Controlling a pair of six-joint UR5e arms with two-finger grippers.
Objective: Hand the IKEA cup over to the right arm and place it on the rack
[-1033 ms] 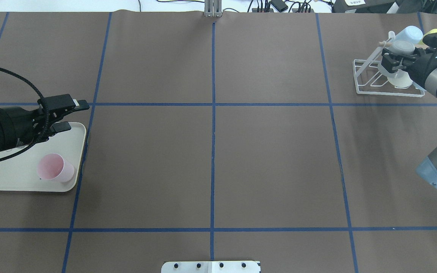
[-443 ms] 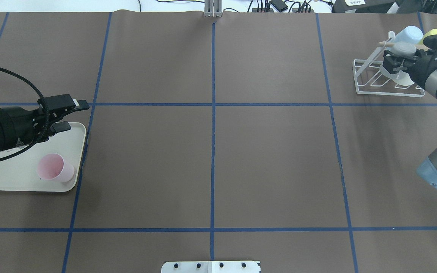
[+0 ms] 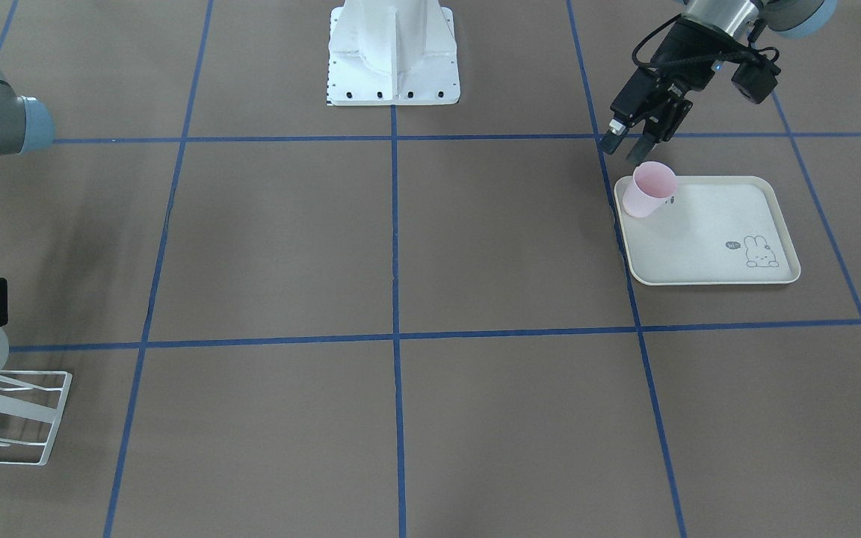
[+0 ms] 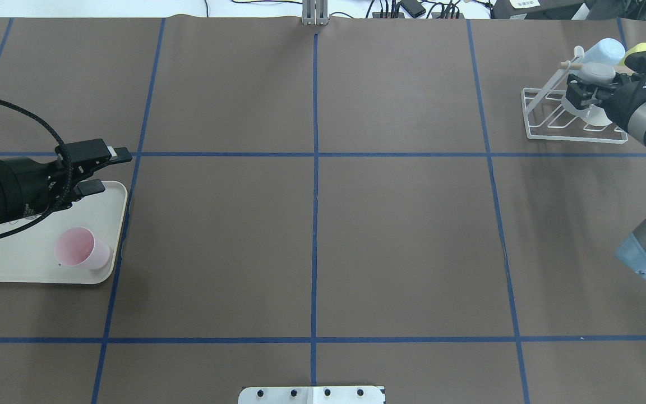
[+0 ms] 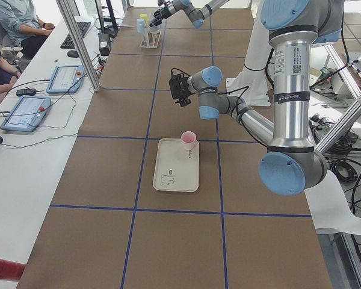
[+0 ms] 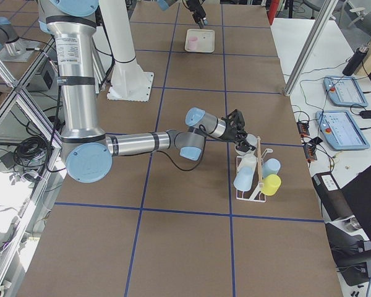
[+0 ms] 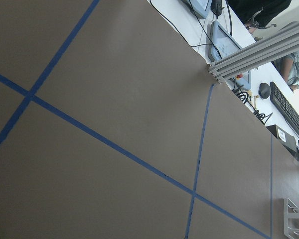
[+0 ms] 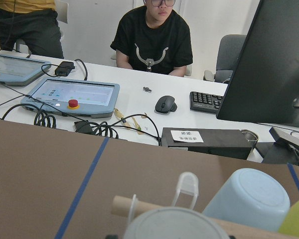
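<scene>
Far right, the right gripper (image 4: 581, 92) clasps a white cup (image 4: 595, 115), seemingly seating it on the rack (image 4: 544, 124), so release comes next; the left gripper (image 4: 107, 169) gapes empty.

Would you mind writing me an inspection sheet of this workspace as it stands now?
Surface: brown-covered table with a blue tape grid.
Job's things: pink cup upright on the rabbit-print tray; rack carrying a light-blue cup and a yellow cup.
Clutter: nothing seen.
Grippers: left gripper open, empty, raised clear of the pink cup; right gripper shut on a whitish cup at the rack.
Cables: black cable loops off the left wrist; more leads beyond the table's far edge.
Surroundings: operator seated at a side desk with teach pendants, keyboard and mouse.
</scene>
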